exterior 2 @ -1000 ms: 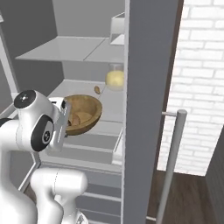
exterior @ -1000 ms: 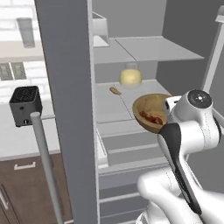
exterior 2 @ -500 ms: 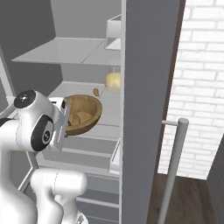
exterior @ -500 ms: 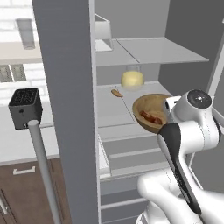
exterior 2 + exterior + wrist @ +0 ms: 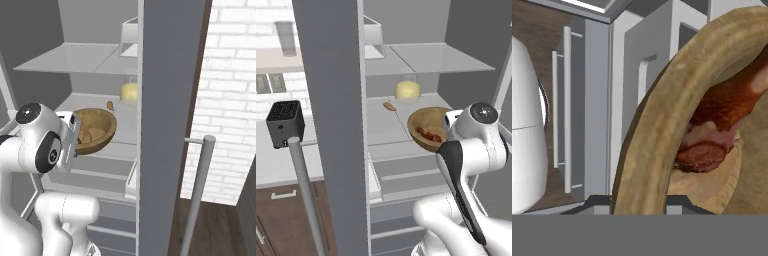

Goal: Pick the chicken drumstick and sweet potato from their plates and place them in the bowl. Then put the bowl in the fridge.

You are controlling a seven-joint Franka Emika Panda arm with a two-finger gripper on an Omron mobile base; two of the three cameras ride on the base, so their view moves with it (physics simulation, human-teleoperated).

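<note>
Fingers clamped on bowl (image 5: pixel 428 129) rim, yellow jar (image 5: pixel 407 91) behind.

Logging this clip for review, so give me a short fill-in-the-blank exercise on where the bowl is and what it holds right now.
1. The gripper is shut on the rim of the wooden ____.
2. The bowl is held above a shelf inside the open ____.
3. In the bowl lies the reddish-brown chicken ____.
4. Behind the bowl, a pale yellow round item sits on the ____.

Missing words: bowl; fridge; drumstick; shelf
</note>
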